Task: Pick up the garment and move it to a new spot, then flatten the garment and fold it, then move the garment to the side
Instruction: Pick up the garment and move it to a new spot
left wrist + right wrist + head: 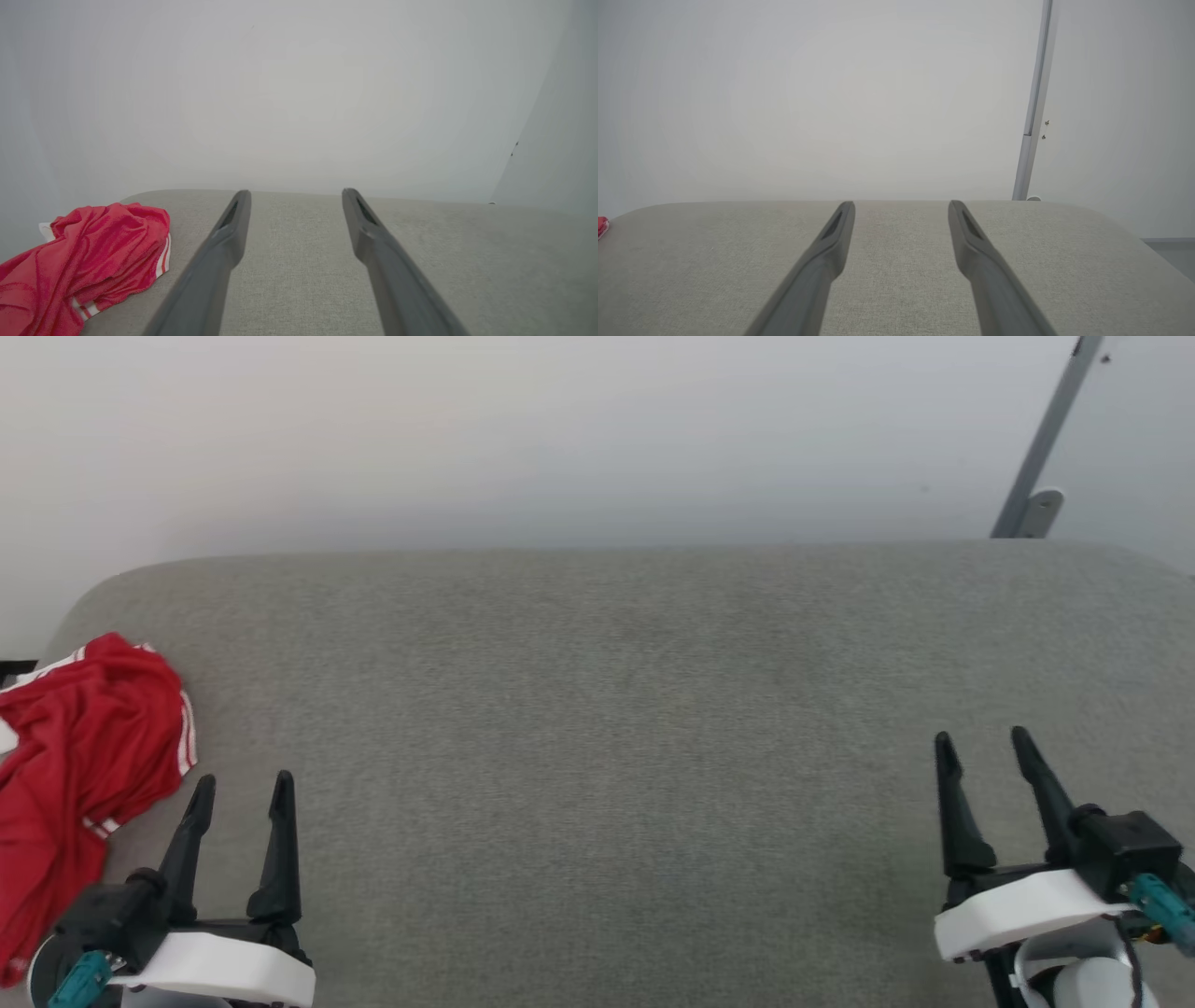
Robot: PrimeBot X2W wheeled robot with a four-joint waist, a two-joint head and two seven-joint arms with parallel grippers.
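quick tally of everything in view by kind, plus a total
red garment: 1
grippers: 2 (left gripper, right gripper, both open)
grey padded surface: 1
grey metal post: 1
total: 5

The garment [84, 756] is running off the head view's left edge, hiding its full shape; the pole [1047, 429] is running off the top.
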